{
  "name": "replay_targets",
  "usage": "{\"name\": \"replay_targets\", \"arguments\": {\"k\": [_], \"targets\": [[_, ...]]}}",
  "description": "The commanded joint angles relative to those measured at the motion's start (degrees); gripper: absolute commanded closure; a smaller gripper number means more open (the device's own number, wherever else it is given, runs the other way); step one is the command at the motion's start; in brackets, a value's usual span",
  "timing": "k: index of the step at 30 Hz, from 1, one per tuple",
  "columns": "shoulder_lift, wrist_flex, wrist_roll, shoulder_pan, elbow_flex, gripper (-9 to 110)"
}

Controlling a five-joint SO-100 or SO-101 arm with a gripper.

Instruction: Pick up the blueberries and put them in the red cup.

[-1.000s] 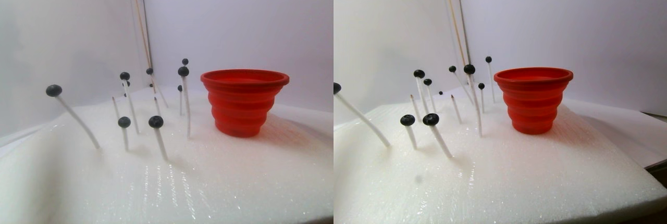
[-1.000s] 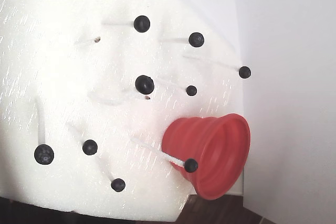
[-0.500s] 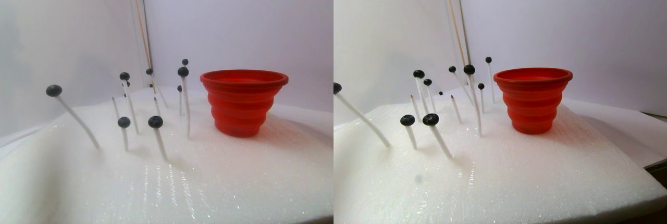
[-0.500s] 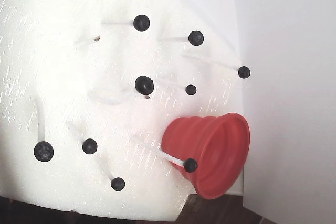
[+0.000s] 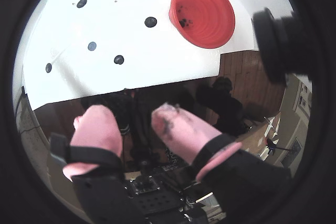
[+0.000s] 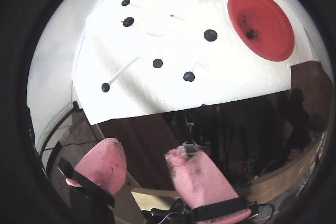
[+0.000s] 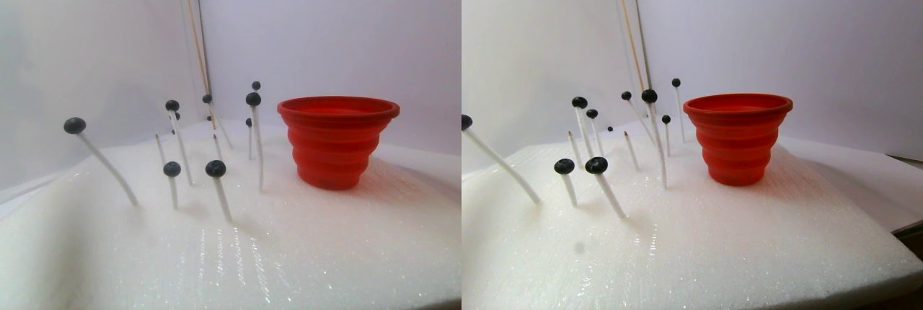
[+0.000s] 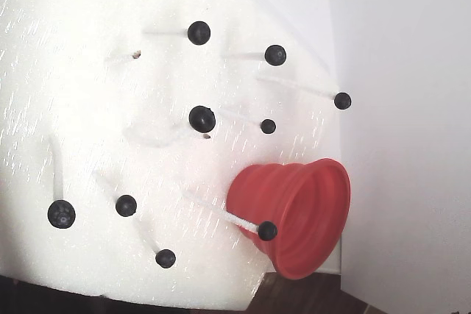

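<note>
Blueberries (image 8: 202, 118) on white sticks (image 7: 107, 165) are dotted all over the white foam pad (image 8: 88, 130), and most of the job is clearly ahead of us. Count them in the fixed view: nine dark balls perched on their stalks, from the one near the pad's top edge down to the one at the lower left and the one whose stick leans across the front of the red cup (image 8: 305, 211). Two sticks stand bare, brown tips showing (picked clean, I'd judge). Look into the cup in a wrist view (image 5: 202, 14) and there are small dark specks sitting at the bottom, perhaps a couple of berries already delivered, though they are too small to count with confidence. So: a start made, the bulk left.

Now the gripper (image 5: 128, 119). Its two pink-covered fingers (image 5: 181, 132) stand parted with nothing between them, empty-handed, and one pad carries dark smears. It hangs well back from the work: in both wrist views the fingers sit over dark floor and clutter beyond the pad's near edge, not above the foam at all. The closest berries, a pair near that edge (image 6: 188, 76), are a fair way ahead of the fingertips; the cup (image 6: 261, 23) lies farther off, toward the upper right of that view.

From the stereo pair the arm does not show at all, just the cup (image 7: 337, 140) standing upright on the foam with the forest of stalks to its left. Any next pick looks to need a long reach forward over the pad first.
</note>
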Motion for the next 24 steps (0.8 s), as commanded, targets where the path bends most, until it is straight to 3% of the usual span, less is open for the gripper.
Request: {"name": "replay_targets", "arguments": {"k": [1, 24], "targets": [[-0.2, -2.5, -1.8, 1.7, -0.4, 85], [-6.2, -13.1, -9.7, 6.2, 5.0, 85]]}}
